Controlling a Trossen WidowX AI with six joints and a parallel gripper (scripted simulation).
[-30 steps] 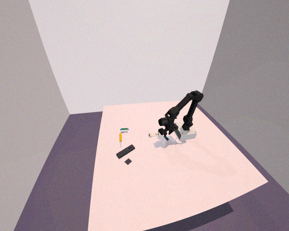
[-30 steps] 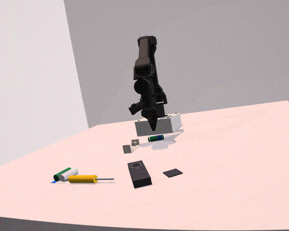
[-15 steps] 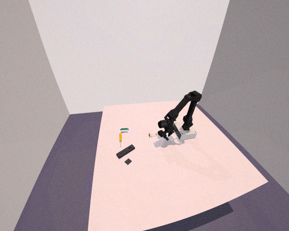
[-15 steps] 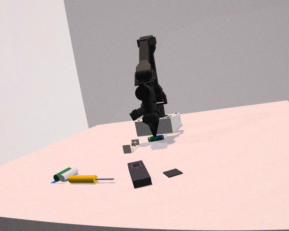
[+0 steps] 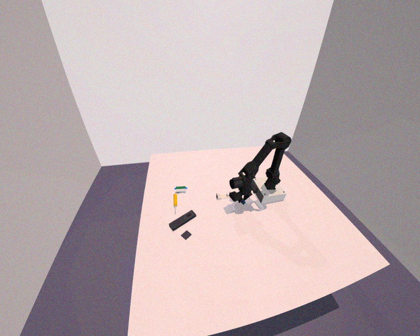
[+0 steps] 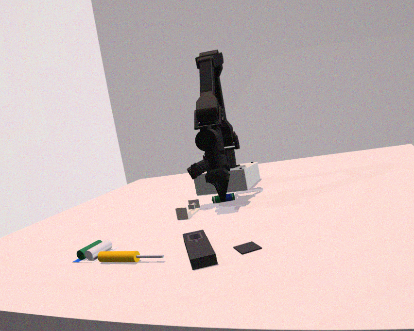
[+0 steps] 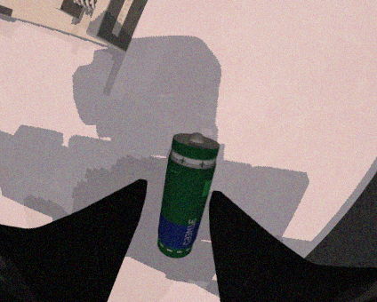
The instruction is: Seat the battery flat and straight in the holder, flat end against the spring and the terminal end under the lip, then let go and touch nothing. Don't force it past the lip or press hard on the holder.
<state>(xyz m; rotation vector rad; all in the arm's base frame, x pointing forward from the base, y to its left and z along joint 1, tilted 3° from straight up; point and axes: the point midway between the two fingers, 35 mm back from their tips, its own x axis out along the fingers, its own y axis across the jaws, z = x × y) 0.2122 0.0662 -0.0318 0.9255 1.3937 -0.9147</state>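
The green and blue battery (image 5: 243, 202) (image 6: 230, 197) (image 7: 187, 191) lies on its side on the table near the arm's base, its terminal end pointing toward the top of the wrist view. My gripper (image 6: 223, 199) (image 7: 179, 193) is partly open, with a finger on each side of the battery. In the wrist view a gap shows on both sides, narrower at the right finger. The pale holder (image 5: 222, 196) (image 6: 182, 213) (image 7: 44, 19) is empty and stands up and left of the battery in the wrist view, its spring end nearer. Its far end is cut off there.
A dark remote (image 5: 182, 220) (image 6: 200, 250), a small black cover (image 5: 186, 235) (image 6: 247, 247) and a yellow screwdriver (image 5: 175, 199) (image 6: 118, 256) lie farther out. A green cylinder (image 6: 89, 248) and a white cylinder (image 6: 99, 250) lie beside the screwdriver. The arm's base (image 5: 274, 198) (image 6: 252, 175) stands close behind the battery.
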